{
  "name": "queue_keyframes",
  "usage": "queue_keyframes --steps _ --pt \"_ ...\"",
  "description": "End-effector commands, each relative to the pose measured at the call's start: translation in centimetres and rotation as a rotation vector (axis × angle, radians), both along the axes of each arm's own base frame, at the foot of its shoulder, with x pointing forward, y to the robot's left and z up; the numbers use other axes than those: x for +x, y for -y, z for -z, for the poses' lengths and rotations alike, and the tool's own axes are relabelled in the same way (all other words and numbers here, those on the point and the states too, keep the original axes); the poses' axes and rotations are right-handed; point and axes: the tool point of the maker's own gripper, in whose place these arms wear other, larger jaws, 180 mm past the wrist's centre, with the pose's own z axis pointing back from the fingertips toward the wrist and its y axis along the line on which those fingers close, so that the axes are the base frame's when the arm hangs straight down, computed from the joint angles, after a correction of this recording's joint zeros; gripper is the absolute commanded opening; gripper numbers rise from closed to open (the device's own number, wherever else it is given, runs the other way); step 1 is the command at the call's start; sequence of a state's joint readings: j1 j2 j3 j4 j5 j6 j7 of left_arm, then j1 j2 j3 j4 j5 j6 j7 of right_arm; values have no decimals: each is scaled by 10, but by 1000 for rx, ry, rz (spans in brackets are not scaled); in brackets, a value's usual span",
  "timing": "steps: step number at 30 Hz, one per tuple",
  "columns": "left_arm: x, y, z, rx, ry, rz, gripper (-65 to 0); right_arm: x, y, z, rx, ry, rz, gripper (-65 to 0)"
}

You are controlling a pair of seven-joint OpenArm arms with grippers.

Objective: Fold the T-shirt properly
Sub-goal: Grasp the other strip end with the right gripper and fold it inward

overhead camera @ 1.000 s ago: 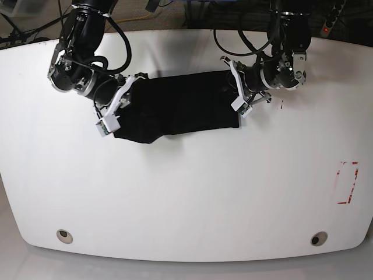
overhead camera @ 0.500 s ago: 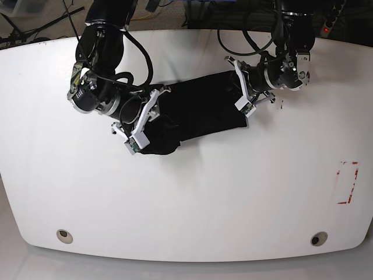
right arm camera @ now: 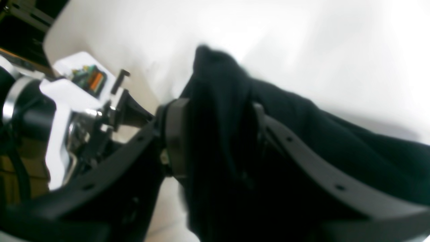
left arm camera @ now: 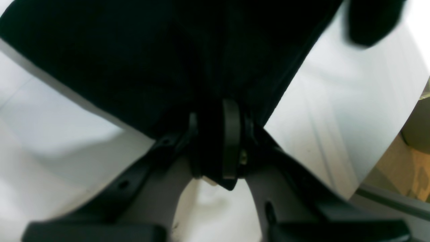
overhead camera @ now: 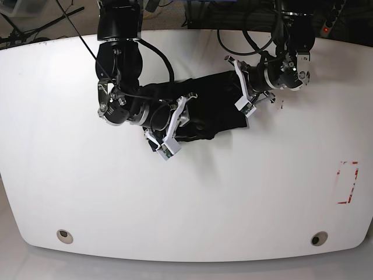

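Observation:
The black T-shirt (overhead camera: 213, 108) lies bunched at the back middle of the white table (overhead camera: 186, 192). My right gripper (overhead camera: 173, 129), on the base view's left, is part open around the shirt's left end, over the rest of the cloth. In the right wrist view, cloth (right arm camera: 336, 151) fills the gap of that gripper (right arm camera: 218, 117). My left gripper (overhead camera: 242, 93) is shut on the shirt's right edge. In the left wrist view it (left arm camera: 213, 114) pinches the black cloth (left arm camera: 168, 60). The neck patch is hidden.
A red marked rectangle (overhead camera: 348, 182) is on the table at the right. Two round holes (overhead camera: 64, 235) (overhead camera: 318, 238) sit near the front edge. Cables and a power strip (overhead camera: 332, 17) lie behind the table. The left arm's white housing (right arm camera: 60, 111) is close in the right wrist view.
My right gripper has carried the shirt's left end rightward, towards the left gripper, so the cloth is shorter and bunched. The left gripper has barely moved.

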State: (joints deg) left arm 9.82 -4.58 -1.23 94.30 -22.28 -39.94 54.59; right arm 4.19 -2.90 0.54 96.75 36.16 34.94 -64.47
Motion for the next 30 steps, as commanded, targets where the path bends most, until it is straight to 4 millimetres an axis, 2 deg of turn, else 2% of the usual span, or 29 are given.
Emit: queue_keyframes --steps 1,7,10,12,14,18,24,30 --pt "3 -2 -4 13 14 5 -582 11 -9 -18 61 49 2 -411" --pt "5 -3 -7 14 25 5 -582 9 -9 -18 59 50 1 -411" --pt "13 -2 -24 16 85 9 -581 4 2 -22 29 83 3 -392" --pt "16 0 -35 16 123 14 -581 0 8 -30 11 120 5 -327" --pt "20 2 -48 17 166 19 -581 -2 16 -39 -12 163 8 -195" --pt "23 3 -61 21 209 26 -581 -9 30 -38 -60 180 6 -41" --pt "27 -1 -75 28 256 16 -581 -25 44 -20 -116 141 -7 -70" --pt "32 -36 -74 61 256 -87 -581 -31 53 -8 -153 116 -6 -116"
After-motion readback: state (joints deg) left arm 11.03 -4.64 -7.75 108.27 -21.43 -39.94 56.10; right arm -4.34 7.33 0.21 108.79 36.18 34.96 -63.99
